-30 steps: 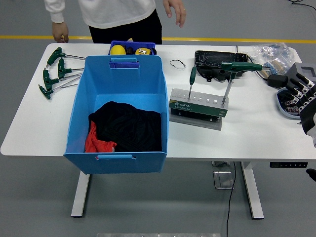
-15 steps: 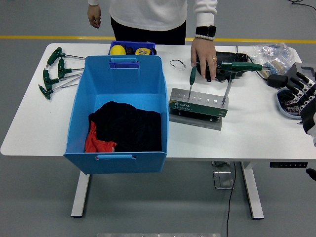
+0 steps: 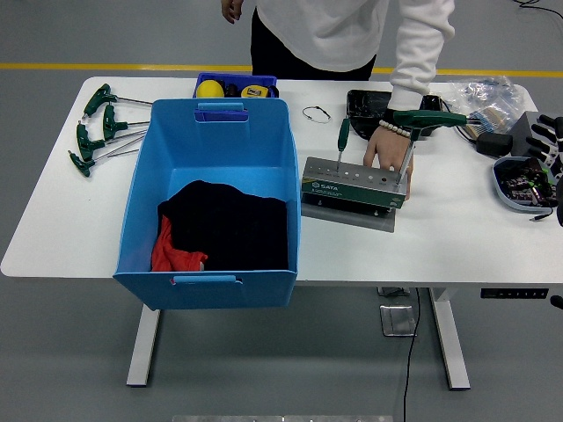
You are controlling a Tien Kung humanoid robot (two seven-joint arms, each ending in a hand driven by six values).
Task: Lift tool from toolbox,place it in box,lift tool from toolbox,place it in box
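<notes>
Right hand (image 3: 547, 142) sits at the table's far right edge, above a small parts tray (image 3: 519, 183); only a few black fingers show, too little to tell its state; nothing visibly held. Left hand out of view. A person's hand (image 3: 388, 148) rests on the back of the green-and-grey tool stand (image 3: 354, 185), mid-table. Two green-handled tools stand upright in it: a screwdriver (image 3: 342, 143) at left, a T-handle wrench (image 3: 420, 127) at right. Blue bin (image 3: 211, 204) just left of the stand holds black and red cloth. More T-handle wrenches (image 3: 104, 126) lie on the white table (image 3: 70, 224) at far left.
</notes>
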